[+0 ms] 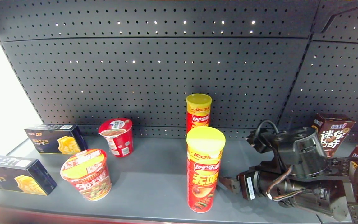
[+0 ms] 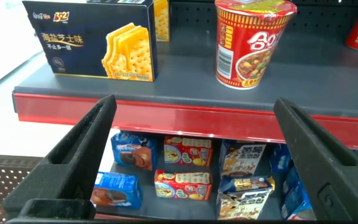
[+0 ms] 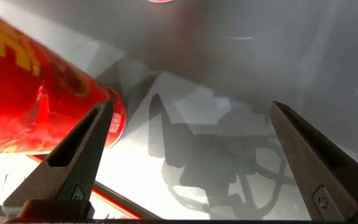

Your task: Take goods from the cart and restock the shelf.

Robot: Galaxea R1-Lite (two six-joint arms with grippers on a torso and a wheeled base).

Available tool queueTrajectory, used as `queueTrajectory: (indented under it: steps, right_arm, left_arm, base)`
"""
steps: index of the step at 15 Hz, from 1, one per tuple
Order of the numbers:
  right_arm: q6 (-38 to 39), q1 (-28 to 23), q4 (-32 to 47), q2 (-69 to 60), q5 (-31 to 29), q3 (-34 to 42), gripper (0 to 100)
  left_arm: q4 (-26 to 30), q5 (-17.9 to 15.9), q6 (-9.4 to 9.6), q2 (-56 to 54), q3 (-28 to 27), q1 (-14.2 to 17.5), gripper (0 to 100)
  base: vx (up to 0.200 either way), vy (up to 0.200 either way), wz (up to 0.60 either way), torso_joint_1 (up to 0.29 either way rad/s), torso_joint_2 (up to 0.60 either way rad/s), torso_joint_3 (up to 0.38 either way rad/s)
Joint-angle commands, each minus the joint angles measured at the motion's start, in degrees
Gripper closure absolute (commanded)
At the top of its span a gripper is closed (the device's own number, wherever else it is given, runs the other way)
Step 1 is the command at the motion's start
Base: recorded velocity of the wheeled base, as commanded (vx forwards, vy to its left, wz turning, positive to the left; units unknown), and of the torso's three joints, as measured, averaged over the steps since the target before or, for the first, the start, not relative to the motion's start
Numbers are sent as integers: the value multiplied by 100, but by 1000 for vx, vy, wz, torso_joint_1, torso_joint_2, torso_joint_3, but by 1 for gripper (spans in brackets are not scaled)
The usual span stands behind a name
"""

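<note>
Two red chip cans with yellow lids stand upright mid-shelf, the front can [image 1: 203, 174] near the edge and the back can [image 1: 198, 113] against the pegboard. My right gripper [image 1: 228, 184] is low on the shelf just right of the front can. In the right wrist view the right gripper [image 3: 190, 106] is open, and the can [image 3: 36, 106] lies outside one finger, not between them. My left gripper [image 2: 194, 102] hangs open and empty in front of the shelf's red front edge [image 2: 185, 118], facing a dark cracker box [image 2: 98, 40] and a red cup of noodles [image 2: 252, 40].
The grey shelf [image 1: 154, 177] also holds two cracker boxes [image 1: 17, 174] [image 1: 56, 138], two noodle cups [image 1: 87, 174] [image 1: 117, 137] and brown snack boxes [image 1: 332, 132] at right. A pegboard wall [image 1: 154, 77] closes the back. Packed goods [image 2: 185, 177] fill the lower shelf.
</note>
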Motion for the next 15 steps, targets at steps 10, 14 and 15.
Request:
queueTrajectory:
  steps: [10,14,15]
  right_arm:
    - [1,65,-4,330,19,-257,0]
    - [1,83,5,348,19,-283,0]
    - [1,83,5,348,19,-239,0]
  left_arm:
    - [-1,2,-2,8,1,2,0]
    - [-1,2,-2,8,1,2,0]
    - [-1,2,-2,8,1,2,0]
  base:
    - [0,0,0,0,0,0]
    - [0,0,0,0,0,0]
    - [0,0,0,0,0,0]
